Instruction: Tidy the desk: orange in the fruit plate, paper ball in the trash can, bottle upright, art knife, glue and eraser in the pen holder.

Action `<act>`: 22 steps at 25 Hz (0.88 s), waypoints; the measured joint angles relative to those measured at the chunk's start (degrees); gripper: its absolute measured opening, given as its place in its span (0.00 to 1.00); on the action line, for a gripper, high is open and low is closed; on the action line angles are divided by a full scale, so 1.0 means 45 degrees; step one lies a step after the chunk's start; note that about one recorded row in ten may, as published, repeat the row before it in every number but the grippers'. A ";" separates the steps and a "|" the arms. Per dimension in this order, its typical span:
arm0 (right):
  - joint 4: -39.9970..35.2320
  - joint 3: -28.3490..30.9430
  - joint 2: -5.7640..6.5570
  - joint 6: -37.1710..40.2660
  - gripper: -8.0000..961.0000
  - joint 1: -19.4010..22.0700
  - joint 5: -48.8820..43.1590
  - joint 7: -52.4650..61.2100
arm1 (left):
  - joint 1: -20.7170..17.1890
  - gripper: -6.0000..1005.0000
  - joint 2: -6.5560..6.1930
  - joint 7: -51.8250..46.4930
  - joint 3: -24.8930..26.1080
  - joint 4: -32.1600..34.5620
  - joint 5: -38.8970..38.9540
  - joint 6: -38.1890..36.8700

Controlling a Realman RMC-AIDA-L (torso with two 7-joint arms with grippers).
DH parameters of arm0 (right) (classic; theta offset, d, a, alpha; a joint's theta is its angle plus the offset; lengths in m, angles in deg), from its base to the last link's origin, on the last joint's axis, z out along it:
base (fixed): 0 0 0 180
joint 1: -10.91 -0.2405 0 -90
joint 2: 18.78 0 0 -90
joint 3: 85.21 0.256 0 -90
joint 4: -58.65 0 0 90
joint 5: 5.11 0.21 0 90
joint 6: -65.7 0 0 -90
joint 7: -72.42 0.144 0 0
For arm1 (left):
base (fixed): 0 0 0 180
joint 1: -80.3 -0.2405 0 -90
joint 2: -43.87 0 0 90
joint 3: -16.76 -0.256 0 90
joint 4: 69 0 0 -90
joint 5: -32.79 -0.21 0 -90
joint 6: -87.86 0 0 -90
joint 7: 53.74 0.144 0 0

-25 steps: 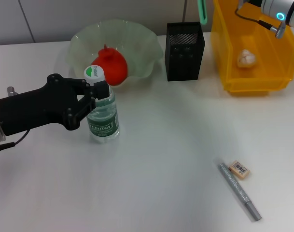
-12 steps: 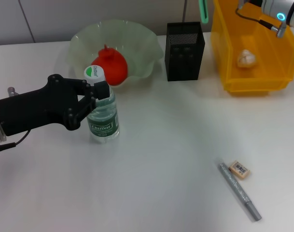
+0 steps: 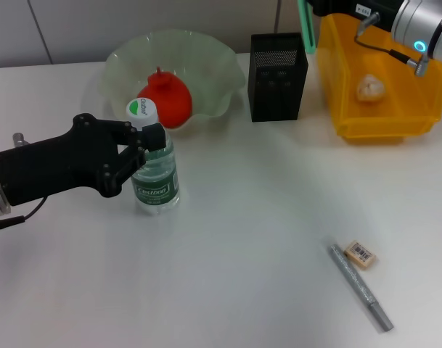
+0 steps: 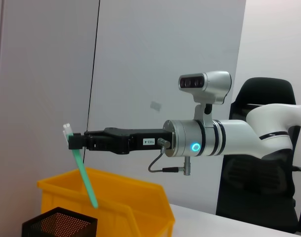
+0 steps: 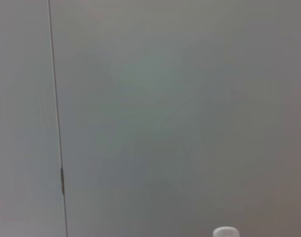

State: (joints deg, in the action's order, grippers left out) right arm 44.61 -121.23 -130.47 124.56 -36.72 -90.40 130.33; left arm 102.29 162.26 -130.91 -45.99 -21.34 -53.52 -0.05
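Bin [image 3: 384,109], yellow, fills the upper right of the head view with the paper ball [image 3: 370,87] inside. Left of it stands the mesh holder [image 3: 277,76], then the green plate [image 3: 126,61] holding the orange [image 3: 166,100]. Left gripper [image 3: 144,156] is shut and empty near the upright bottle [image 3: 155,177] at centre left. Right gripper [image 4: 73,141] pinches a green stick [image 4: 86,177] above the bin. Eraser [image 3: 361,254] lies lower right beside a grey pen [image 3: 360,287].

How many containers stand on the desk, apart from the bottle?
3. The fruit plate is at the back on the left, holding the orange; the pen holder is beside it; the trash can is on the right, holding the paper ball.
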 joint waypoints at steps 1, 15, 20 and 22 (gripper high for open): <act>0.0012 0.0000 -0.0010 0.0000 0.26 0.0030 0.0000 -0.0017 | -0.0003 0.03 0.0000 0.0000 0.0000 -0.0002 0.0000 -0.0002; 0.0035 0.0002 -0.0120 0.0000 0.26 0.0170 -0.0001 -0.0069 | -0.0086 0.03 -0.0001 0.0000 0.0000 -0.0026 0.0000 -0.0064; 0.0032 0.0018 -0.0121 0.0003 0.26 0.0173 -0.0002 -0.0073 | -0.0136 0.03 0.0000 0.0000 0.0000 -0.0025 0.0000 -0.0116; 0.0025 0.0018 -0.0121 0.0005 0.26 0.0173 -0.0002 -0.0075 | -0.0140 0.03 0.0000 0.0000 0.0000 -0.0024 0.0000 -0.0117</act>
State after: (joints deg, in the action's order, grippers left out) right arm 44.72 -121.15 -131.02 124.58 -35.94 -90.41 129.99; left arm 101.66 162.26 -130.90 -45.99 -21.45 -53.52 -0.58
